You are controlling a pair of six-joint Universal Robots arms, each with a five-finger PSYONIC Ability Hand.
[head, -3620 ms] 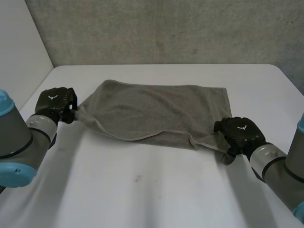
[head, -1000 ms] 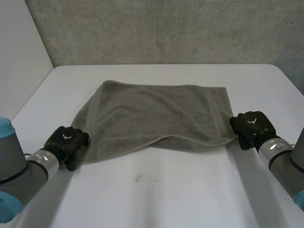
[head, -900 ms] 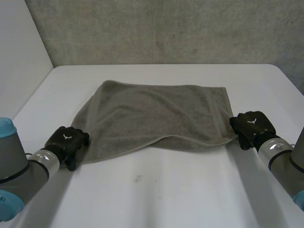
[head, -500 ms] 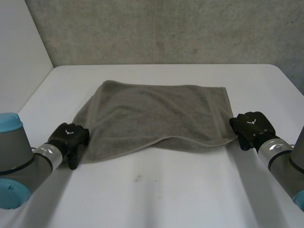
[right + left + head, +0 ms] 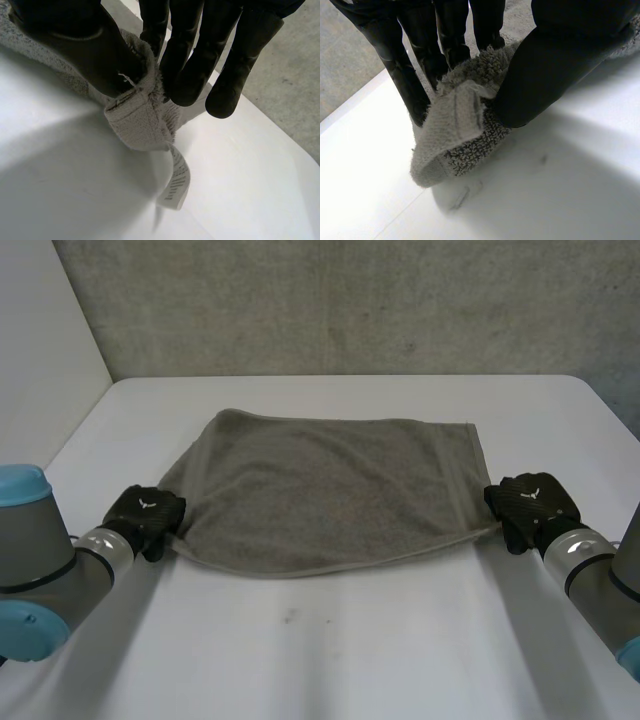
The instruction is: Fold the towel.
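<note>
Across the white table (image 5: 330, 670) the towel (image 5: 330, 480) has changed shape. Its near edge, wavy half a second ago, now runs as one smooth sagging curve between the two hands. The left hand (image 5: 146, 517) has drawn its corner up and in towards the cloth, while the right hand (image 5: 530, 505) has stayed put. That reads as the near edge pulled even and just lifted, ready to be carried over for the first fold, which is not yet made. Beyond both hands the rest of the towel lies flat, with bare table past its far edge and more behind the wrists, so there seems room to swing forward. Each hand pinches its near corner between thumb and fingers. From the near right corner (image 5: 142, 120) a small label (image 5: 175, 186) hangs just below the fingertips.
</note>
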